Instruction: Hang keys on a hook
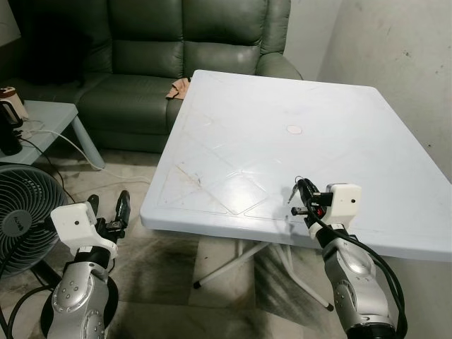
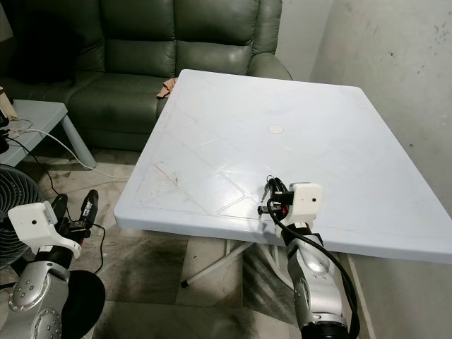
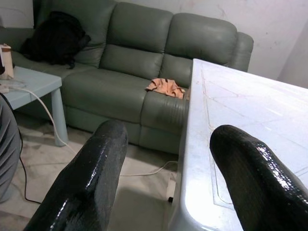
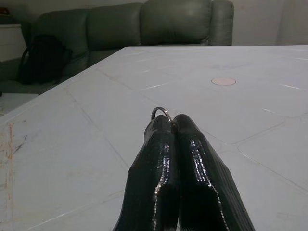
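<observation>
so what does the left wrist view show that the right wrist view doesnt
Left wrist view: the left gripper with fingers apart beside the table's edge, an orange cloth on the sofa, a pale side table and a white cord.

Right wrist view: the right gripper shut on a key ring above the tabletop, and a round cap in it.

Both: the white table, green sofa and black bag.

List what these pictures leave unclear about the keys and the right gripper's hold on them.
- Keys: too small in the eye views to count or tell their shape.
- Key ring: in the right wrist view, the right gripper hides everything but an arc at its closed fingertips.
- Underside of the white table: hidden by its top.
</observation>
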Robot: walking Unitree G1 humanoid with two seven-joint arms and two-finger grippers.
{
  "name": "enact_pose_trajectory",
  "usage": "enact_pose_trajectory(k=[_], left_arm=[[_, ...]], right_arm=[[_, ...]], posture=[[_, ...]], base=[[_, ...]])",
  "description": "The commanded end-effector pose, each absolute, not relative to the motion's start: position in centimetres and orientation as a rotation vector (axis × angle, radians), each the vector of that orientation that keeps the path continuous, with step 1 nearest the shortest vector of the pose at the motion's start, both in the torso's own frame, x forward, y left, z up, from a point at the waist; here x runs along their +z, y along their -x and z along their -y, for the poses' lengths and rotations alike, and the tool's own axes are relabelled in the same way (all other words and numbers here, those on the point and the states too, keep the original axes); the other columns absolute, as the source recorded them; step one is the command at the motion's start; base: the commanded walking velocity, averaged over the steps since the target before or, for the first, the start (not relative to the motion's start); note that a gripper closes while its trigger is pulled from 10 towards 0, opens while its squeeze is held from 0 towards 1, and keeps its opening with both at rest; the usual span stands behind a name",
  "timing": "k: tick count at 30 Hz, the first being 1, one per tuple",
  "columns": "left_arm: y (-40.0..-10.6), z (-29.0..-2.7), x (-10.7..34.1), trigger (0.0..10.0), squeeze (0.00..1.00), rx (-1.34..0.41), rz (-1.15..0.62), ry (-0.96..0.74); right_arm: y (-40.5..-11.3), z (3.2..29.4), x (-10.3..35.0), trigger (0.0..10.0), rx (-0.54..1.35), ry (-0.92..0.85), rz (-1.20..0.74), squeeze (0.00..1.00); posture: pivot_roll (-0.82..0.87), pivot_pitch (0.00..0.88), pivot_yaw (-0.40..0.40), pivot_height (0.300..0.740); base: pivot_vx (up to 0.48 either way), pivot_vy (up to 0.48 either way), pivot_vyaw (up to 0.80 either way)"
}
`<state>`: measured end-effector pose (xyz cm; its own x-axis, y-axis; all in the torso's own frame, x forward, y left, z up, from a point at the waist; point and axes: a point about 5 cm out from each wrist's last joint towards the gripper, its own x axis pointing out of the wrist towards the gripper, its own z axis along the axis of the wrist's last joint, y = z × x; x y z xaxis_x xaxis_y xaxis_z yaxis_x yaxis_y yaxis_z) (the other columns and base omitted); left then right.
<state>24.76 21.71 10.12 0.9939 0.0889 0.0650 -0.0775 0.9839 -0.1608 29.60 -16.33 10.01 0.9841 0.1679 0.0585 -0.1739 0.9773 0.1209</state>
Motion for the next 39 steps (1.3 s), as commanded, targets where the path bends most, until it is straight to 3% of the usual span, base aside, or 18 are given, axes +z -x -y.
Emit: enact_pose_trajectory(k=[1, 32, 39], left_arm=[[-24.9, -21.8, 10.0, 10.0, 0.00, 0.087, 0.065, 0.153], [-25.7, -22.2, 11.8, 10.0, 0.00, 0.078, 0.120, 0.115], [-26.0, -22.1, 11.8, 10.0, 0.00, 0.075, 0.118, 0.115]], right_arm=[[-29.7, 16.5, 10.1, 10.0, 0.174, -0.121, 0.049, 0.00], [-31.0, 16.8, 12.0, 10.0, 0.184, -0.127, 0.101, 0.00], [-31.3, 17.0, 11.9, 10.0, 0.175, -0.125, 0.084, 0.00]], posture=[[-0.08, 0.000, -0.029, 0.732], [-0.07, 0.000, -0.039, 0.732], [-0.07, 0.000, -0.040, 0.732]], base=[[0.000, 0.000, 0.00], [0.000, 0.000, 0.00], [0.000, 0.000, -0.78]])
